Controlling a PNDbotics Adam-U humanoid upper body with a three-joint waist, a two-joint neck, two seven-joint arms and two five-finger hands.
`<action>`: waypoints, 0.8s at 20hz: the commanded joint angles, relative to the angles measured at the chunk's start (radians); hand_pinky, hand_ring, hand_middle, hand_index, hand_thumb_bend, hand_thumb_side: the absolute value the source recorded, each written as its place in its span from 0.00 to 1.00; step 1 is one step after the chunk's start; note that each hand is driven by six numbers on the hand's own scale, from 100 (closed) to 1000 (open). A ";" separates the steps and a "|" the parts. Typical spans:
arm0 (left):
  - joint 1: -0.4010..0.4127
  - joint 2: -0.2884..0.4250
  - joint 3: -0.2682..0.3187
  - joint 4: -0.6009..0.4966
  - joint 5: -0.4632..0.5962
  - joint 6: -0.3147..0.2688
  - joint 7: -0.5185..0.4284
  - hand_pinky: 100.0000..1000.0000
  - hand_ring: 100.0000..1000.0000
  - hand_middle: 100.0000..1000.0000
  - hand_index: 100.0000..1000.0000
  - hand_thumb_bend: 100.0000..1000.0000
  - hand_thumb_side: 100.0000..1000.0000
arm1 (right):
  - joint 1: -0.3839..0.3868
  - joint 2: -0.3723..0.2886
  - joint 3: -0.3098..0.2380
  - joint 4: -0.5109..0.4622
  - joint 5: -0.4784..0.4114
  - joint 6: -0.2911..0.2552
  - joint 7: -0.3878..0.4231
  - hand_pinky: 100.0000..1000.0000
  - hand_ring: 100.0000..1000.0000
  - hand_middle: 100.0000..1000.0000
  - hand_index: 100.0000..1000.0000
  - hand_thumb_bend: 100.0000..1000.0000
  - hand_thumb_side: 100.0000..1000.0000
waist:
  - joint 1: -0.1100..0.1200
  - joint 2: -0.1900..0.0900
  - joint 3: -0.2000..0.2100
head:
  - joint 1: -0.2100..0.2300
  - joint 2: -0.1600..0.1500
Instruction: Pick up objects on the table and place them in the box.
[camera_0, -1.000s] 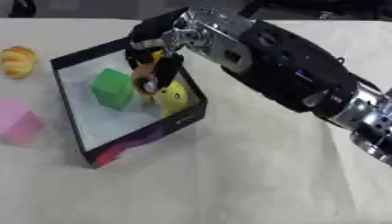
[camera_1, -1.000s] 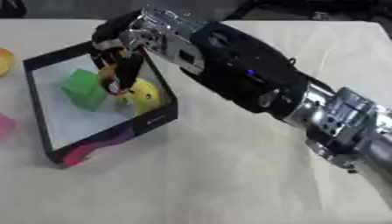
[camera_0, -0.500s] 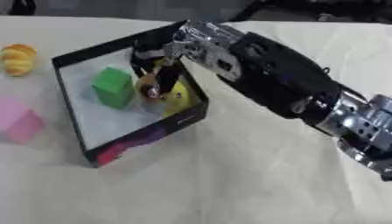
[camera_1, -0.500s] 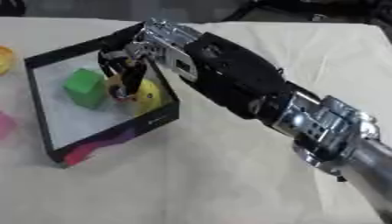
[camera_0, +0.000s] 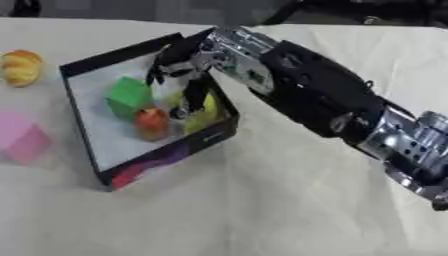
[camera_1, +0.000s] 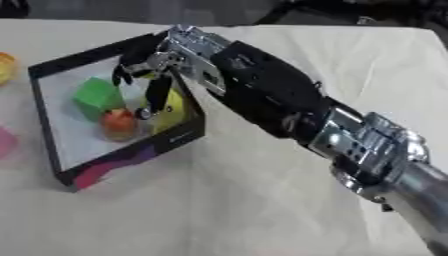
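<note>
Three things are seen in the box (camera_0: 87, 145): green block (camera_0: 128, 96), orange-red ball (camera_0: 150, 121) & yellow thing (camera_0: 206, 112). R hand (camera_0: 188, 62) is held over the box, fingers hanging down loose, nothing gripped. Pink block (camera_0: 21, 141) & yellow toy (camera_0: 21, 67) are left outside on the table (camera_0: 262, 210).

**A staged tabletop test bench, probably a lab**

A table (camera_0: 262, 210) under plain cream cloth fills nearly the whole frame; toy-like items lie at the left: a pink block (camera_0: 19, 137), a yellow-orange object (camera_0: 22, 67); a black-rimmed box (camera_0: 149, 160) holds coloured pieces; dark, indistinct surroundings line the top edge.
</note>
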 joint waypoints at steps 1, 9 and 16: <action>-0.010 0.024 0.005 -0.012 -0.003 -0.001 -0.003 0.81 0.76 0.75 0.80 0.04 0.89 | -0.031 -0.027 -0.020 -0.055 -0.011 0.019 -0.010 0.89 0.87 0.78 0.92 0.17 0.37 | 0.002 -0.019 -0.002 | -0.002 -0.008; 0.003 0.024 0.013 -0.007 -0.003 -0.005 0.006 0.81 0.76 0.75 0.80 0.04 0.89 | -0.028 -0.133 -0.106 -0.225 -0.127 0.118 -0.082 0.89 0.81 0.74 0.89 0.00 0.00 | 0.020 -0.030 -0.020 | 0.002 -0.004; 0.016 0.015 0.027 -0.006 -0.005 -0.009 0.021 0.81 0.76 0.75 0.80 0.03 0.89 | 0.128 -0.207 -0.282 -0.407 -0.239 0.230 -0.194 0.90 0.78 0.74 0.87 0.00 0.30 | 0.039 -0.028 -0.046 | 0.028 -0.010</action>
